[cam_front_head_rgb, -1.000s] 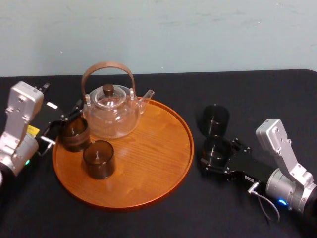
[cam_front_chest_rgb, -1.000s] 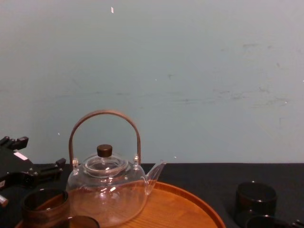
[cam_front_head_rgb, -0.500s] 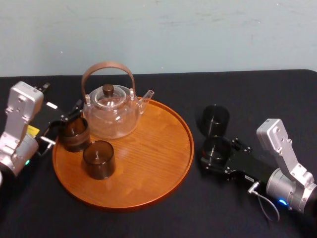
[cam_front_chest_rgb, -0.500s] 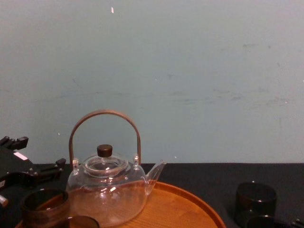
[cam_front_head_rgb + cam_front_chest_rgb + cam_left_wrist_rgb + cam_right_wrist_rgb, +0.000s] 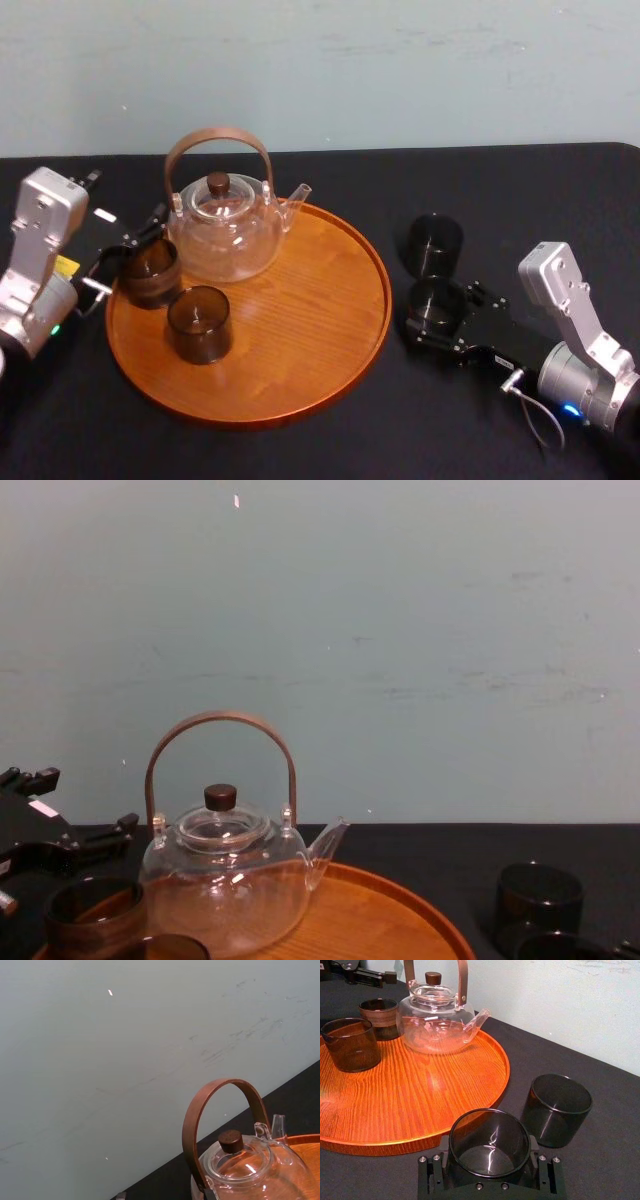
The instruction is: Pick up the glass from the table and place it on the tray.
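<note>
Black tabletop [image 5: 480, 190] beside the tray [image 5: 300, 330]: smoky dark glass [image 5: 490, 1135], upright, inside the open right claw [image 5: 488, 1157].

Glossy grained wooden tray [image 5: 300, 330], clear glass teapot [image 5: 225, 235], matt black table cover [image 5: 480, 190].

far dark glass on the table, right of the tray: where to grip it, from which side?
Take the far dark glass across its straight side wall near mid-height, probably from the right: it stands upright, mouth up, the tray rim is on its left, and the right gripper at a second glass sits just in front. The left gripper is at the tray's left edge.
</note>
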